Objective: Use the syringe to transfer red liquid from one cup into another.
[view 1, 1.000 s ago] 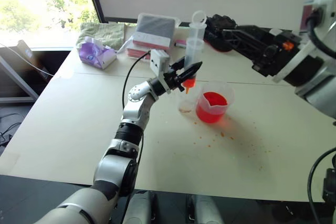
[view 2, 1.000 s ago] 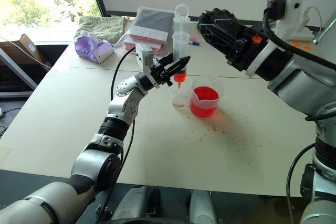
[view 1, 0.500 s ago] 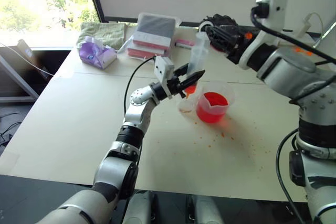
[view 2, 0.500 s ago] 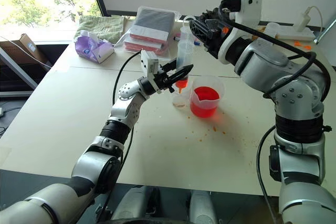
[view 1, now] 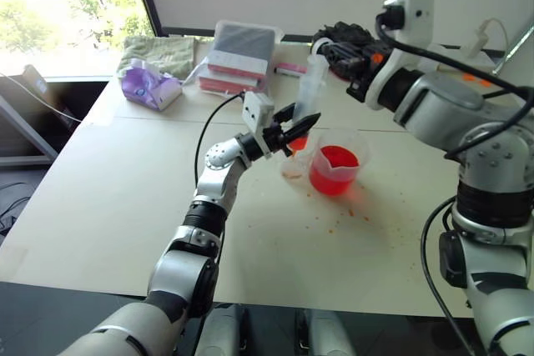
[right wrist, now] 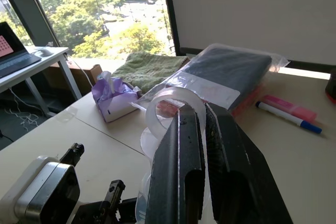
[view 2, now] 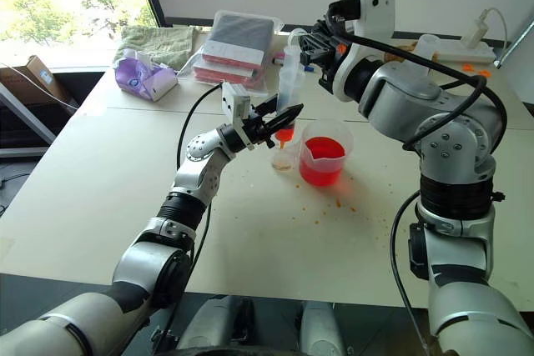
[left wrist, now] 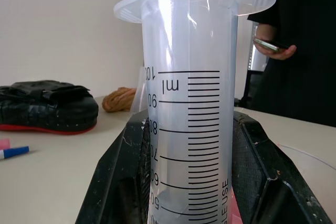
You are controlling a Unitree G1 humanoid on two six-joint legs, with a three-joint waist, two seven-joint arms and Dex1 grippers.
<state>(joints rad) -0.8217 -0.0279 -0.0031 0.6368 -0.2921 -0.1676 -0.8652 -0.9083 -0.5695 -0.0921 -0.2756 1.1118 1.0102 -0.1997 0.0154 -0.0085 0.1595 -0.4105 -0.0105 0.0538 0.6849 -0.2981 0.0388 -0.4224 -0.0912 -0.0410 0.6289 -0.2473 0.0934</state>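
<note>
The clear syringe point(view 1: 307, 93) leans over the table with its orange tip just above the small narrow cup point(view 1: 292, 166). My left gripper point(view 1: 302, 128) is shut on the lower barrel, and the barrel point(left wrist: 189, 103) sits between its black fingers point(left wrist: 118, 182). My right gripper point(right wrist: 203, 114) is shut on the round plunger top point(right wrist: 167, 109) at the syringe's upper end point(view 2: 294, 39). Red liquid point(view 1: 337, 161) fills part of the wider spouted beaker point(view 1: 335, 143), which stands right beside the small cup.
Red drops point(view 1: 350, 214) speckle the table in front of the beaker. A purple tissue pack point(view 1: 148, 87), a green towel point(view 1: 163, 47) and a bagged stack point(view 1: 242, 49) lie at the back, with a blue-capped marker point(right wrist: 289, 115). A person holding a phone point(left wrist: 291, 77) stands beyond the table.
My right arm swung in from the right to the syringe's top, and its fingers closed on the plunger. The syringe now leans toward that arm. The left gripper kept its hold.
</note>
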